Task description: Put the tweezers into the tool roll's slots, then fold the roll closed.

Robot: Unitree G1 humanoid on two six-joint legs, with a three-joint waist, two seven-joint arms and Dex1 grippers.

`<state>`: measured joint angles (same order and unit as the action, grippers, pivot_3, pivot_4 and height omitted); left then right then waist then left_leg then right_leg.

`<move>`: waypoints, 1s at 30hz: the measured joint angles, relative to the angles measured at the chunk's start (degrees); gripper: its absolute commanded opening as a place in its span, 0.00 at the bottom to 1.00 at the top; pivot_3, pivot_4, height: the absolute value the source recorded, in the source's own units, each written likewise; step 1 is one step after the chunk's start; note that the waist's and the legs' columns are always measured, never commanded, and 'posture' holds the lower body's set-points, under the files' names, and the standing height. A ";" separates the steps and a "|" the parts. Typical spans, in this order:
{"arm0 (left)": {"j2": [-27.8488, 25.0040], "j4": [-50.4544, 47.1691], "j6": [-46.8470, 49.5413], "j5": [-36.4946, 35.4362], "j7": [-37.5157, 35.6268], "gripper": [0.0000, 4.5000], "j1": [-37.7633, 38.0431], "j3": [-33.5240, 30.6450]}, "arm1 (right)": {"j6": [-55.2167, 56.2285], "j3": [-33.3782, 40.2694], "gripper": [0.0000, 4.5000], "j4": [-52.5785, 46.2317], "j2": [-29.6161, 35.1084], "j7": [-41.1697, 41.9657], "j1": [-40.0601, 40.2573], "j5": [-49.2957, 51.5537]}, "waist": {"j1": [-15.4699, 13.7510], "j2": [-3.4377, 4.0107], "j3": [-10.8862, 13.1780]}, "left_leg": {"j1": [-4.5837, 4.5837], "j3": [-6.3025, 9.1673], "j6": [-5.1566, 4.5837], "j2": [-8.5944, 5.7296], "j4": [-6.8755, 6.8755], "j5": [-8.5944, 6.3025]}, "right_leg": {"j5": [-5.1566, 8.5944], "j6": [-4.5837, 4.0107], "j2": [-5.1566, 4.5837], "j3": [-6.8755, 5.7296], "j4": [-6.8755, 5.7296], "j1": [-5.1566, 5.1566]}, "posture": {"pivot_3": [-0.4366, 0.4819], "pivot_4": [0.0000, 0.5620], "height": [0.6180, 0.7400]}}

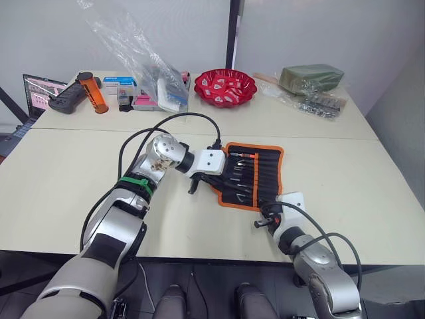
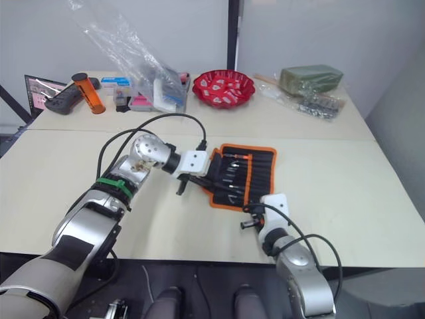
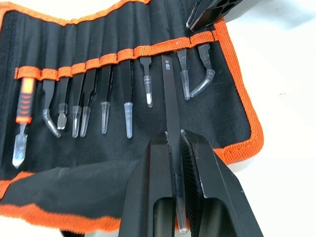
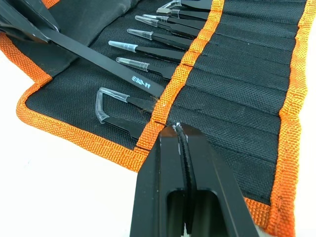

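The tool roll (image 1: 264,174) lies open on the table, black with orange binding. Several tweezers (image 3: 127,116) with clear tip caps stand in its slots (image 3: 126,54) under the orange band. My left gripper (image 3: 174,136) is shut on one plain black tweezer (image 3: 169,94), whose far end sits under the orange band in a slot. My right gripper (image 4: 177,129) is shut, its tips on the orange band near the roll's edge, beside a bent-tip tweezer (image 4: 118,106). From the head, the left gripper (image 1: 194,186) is at the roll's left edge and the right gripper (image 1: 260,222) at its near corner.
An orange-handled tool (image 3: 23,113) fills the slot at the roll's other end. At the table's back stand a red bowl (image 1: 224,88), a plastic bag of boxes (image 1: 149,80), an orange cylinder (image 1: 93,93), a black controller (image 1: 66,101) and a green package (image 1: 311,78).
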<state>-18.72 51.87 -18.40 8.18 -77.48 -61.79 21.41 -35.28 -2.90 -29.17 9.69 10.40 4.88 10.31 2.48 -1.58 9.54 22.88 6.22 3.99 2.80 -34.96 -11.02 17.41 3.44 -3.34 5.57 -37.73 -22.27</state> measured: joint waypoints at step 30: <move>12.40 6.78 2.10 5.50 10.10 0.00 -0.91 1.10 | -0.14 -1.64 0.00 -0.02 0.39 -0.68 0.06 -0.56 | -0.10 0.00 0.00 | -0.01 0.02 0.00 -0.03 -0.12 0.00 | -0.02 -0.03 0.00 0.00 -0.16 0.03 | 0.48 0.27 0.96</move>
<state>-6.32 58.66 -16.31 13.69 -67.38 -62.70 22.51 -35.41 -4.54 -29.18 10.08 9.72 4.93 9.76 2.38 -1.59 9.54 22.86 6.24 3.99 2.77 -35.09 -11.02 17.39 3.42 -3.34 5.57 -37.89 -22.25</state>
